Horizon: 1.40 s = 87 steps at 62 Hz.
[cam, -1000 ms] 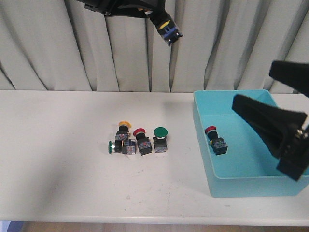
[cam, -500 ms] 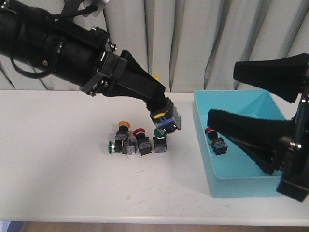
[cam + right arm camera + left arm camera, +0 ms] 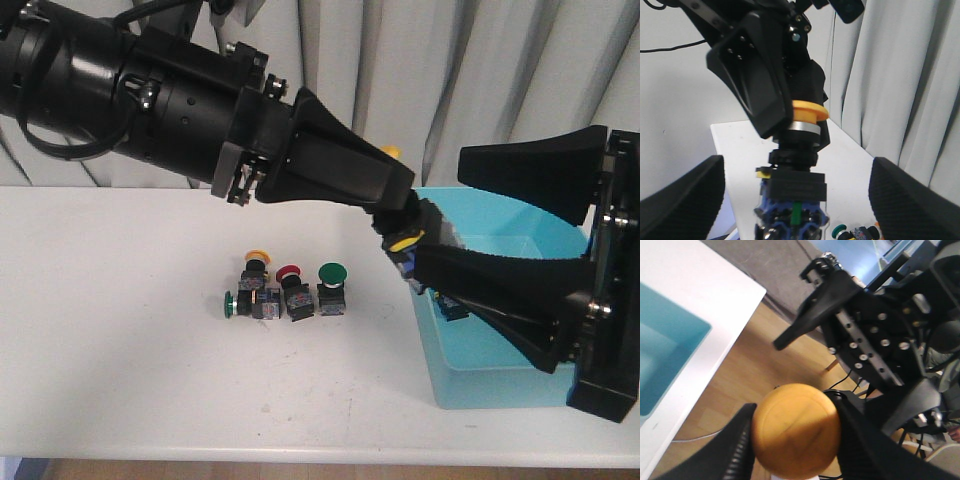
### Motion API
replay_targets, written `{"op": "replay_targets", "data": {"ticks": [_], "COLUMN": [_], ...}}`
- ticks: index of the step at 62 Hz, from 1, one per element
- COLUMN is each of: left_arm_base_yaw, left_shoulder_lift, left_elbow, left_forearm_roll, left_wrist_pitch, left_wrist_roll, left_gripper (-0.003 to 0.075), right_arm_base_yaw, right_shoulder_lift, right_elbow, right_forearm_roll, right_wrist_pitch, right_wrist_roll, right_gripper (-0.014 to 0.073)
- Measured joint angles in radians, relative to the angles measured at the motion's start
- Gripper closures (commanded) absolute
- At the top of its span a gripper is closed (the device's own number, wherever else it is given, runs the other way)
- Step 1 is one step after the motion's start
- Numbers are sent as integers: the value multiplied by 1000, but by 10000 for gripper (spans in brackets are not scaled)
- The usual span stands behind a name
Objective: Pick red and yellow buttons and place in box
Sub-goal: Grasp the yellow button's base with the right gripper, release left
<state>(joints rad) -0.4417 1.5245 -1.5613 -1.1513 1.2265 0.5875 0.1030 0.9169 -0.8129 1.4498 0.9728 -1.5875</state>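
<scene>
Front: left gripper (image 3: 405, 232) fingers clamped on a yellow button (image 3: 404, 243), held high above the desk — likely staged for a drop or a handover. Right gripper (image 3: 510, 245) fingers wide apart just beyond it. One red button is already in the box; the remaining buttons (image 3: 285, 288) sit on the desk (image 3: 120, 330), well clear.

Left wrist: only the yellow cap between the fingers (image 3: 737, 450); body hidden.

Right wrist: shows the black body and blue base hanging below the cap — between its spread fingers (image 3: 682, 200), untouched.
</scene>
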Motion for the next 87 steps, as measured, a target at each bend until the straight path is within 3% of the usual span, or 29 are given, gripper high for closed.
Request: {"op": "replay_targets", "data": {"ticks": [16, 23, 30, 45, 49, 60, 79, 87], "left_arm_base_yaw": [-21, -21, -21, -21, -21, -21, -21, -21], "left_shoulder_lift": [0, 0, 0, 0, 0, 0, -1, -1], "left_elbow": [0, 0, 0, 0, 0, 0, 0, 0], "left_forearm_roll": [-72, -85, -87, -90, -90, -82, -51, -33], "left_wrist_pitch": [-6, -10, -15, -34, -34, -34, -34, -32], "left_wrist_roll": [34, 41, 43, 49, 50, 50, 46, 43], "left_gripper": [728, 728, 728, 724, 714, 614, 283, 215], "right_arm_base_yaw": [0, 0, 0, 0, 0, 0, 0, 0], "right_shoulder_lift": [20, 23, 23, 23, 23, 23, 23, 23], "right_elbow": [0, 0, 0, 0, 0, 0, 0, 0], "right_forearm_roll": [0, 0, 0, 0, 0, -2, -16, -9], "right_wrist_pitch": [1, 1, 4, 16, 16, 16, 15, -1], "right_wrist_roll": [14, 26, 40, 46, 47, 47, 47, 47], "right_gripper": [32, 85, 209, 602, 608, 603, 604, 604]}}
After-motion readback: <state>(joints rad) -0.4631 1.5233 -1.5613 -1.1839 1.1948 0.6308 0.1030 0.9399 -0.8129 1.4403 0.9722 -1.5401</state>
